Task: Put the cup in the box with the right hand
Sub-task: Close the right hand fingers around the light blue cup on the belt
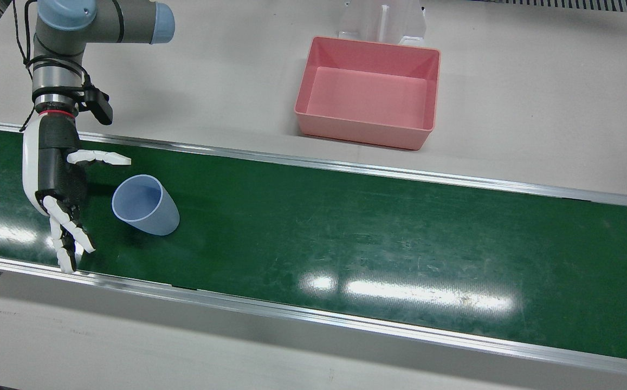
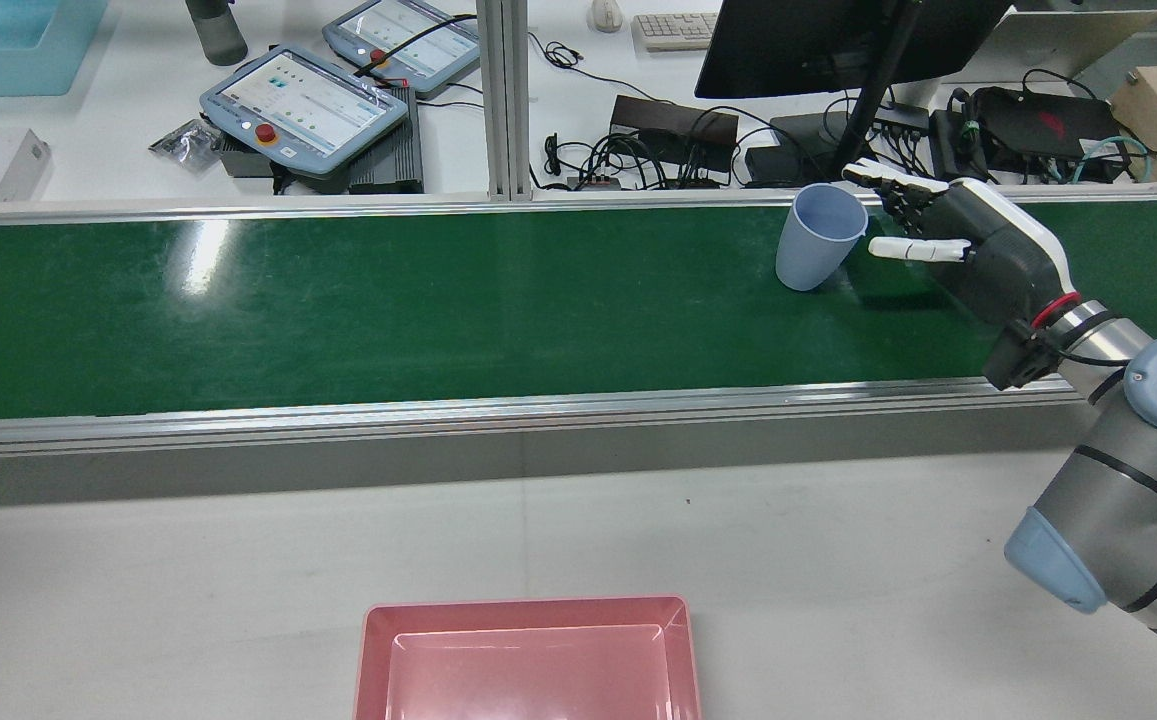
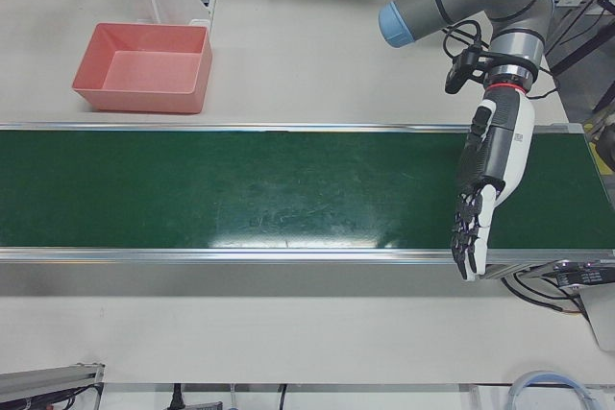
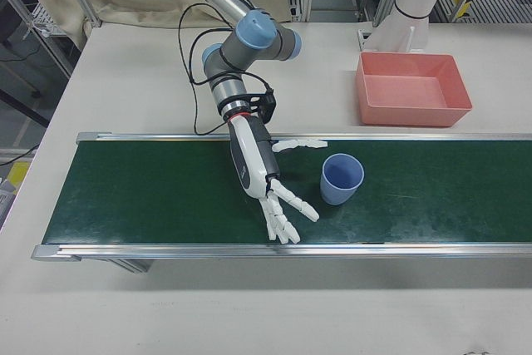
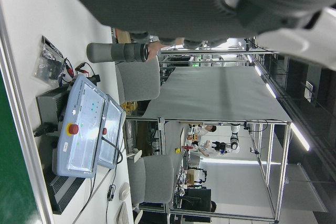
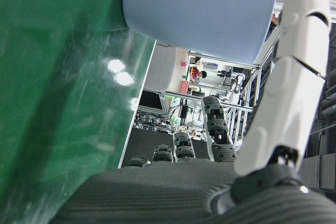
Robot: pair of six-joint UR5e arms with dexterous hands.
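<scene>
Front view, left to right. The right hand hangs low over the glossy green conveyor belt, palm toward the pale blue plastic cup. Hand is spread and holds nothing: the thumb reaches out on the far side of the cup, and the other fingers fan toward the near aluminium rail. A clear gap of belt shows between hand and cup; no contact is visible.

The cup stands upright on the belt, mouth up, just beside the hand, roughly midway between the two rails. In the right hand view the cup wall fills the top of the frame, with the white thumb alongside it but apart.

Further right and beyond the belt, the pink rectangular plastic box sits on the light grey desk, well apart from the cup. It has nothing in it.

The left-front view shows the left hand above the belt's far end, fingers pointing down toward the near rail, extended, close together and holding nothing.

The rear view agrees: cup near the belt's far rail, right hand just beside it, box at the bottom edge.
</scene>
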